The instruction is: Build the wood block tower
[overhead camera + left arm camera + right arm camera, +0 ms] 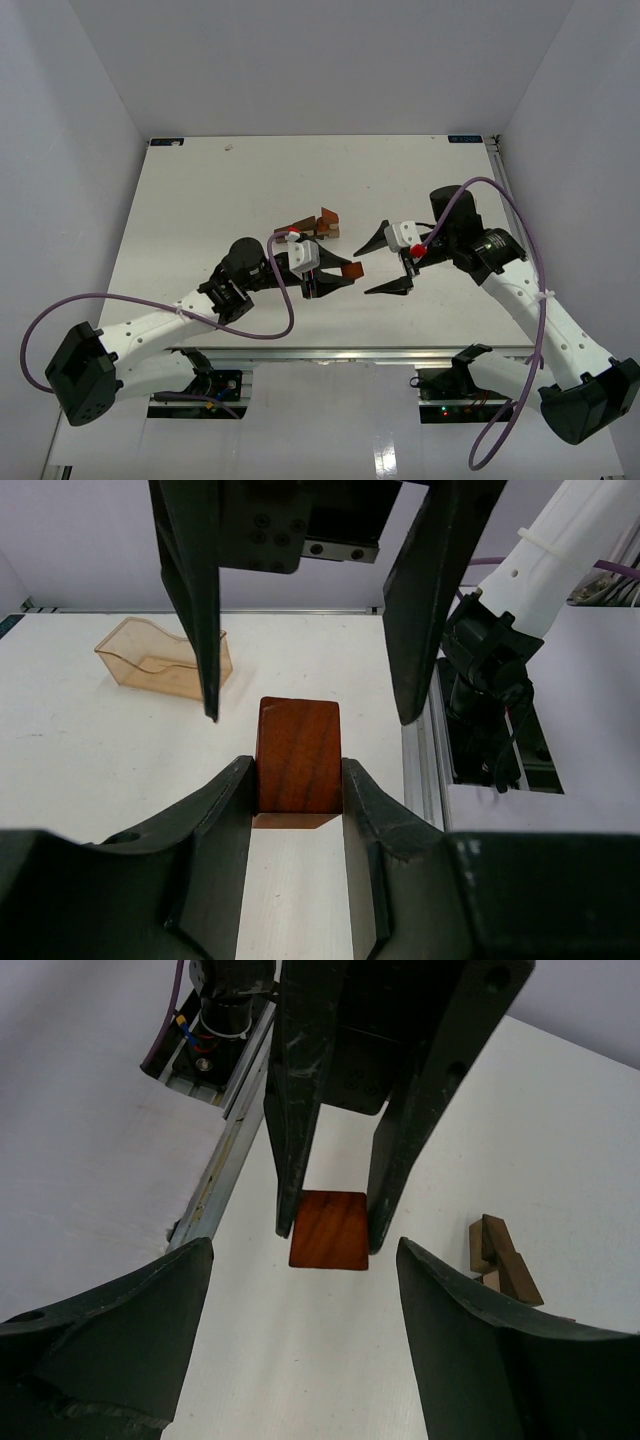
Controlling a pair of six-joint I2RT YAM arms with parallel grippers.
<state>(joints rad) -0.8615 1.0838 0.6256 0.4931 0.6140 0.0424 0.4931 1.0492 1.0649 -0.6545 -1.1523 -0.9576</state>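
Left pincer (344, 272) clamped on reddish-brown block (330, 1230) over white tabletop (200, 200), right pincer (366, 271) spread wide, facing it close by, wood block tower (318, 226) a low cluster on tabletop behind left pincer.

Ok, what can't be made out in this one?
Top view: the wood block tower is too small to count pieces or tell shapes.
Right wrist view: it is partly hidden by the right gripper's own finger.
Left wrist view: the amber tray's right end sits behind a right gripper finger.
No view shows how high the left gripper holds the reddish-brown block.
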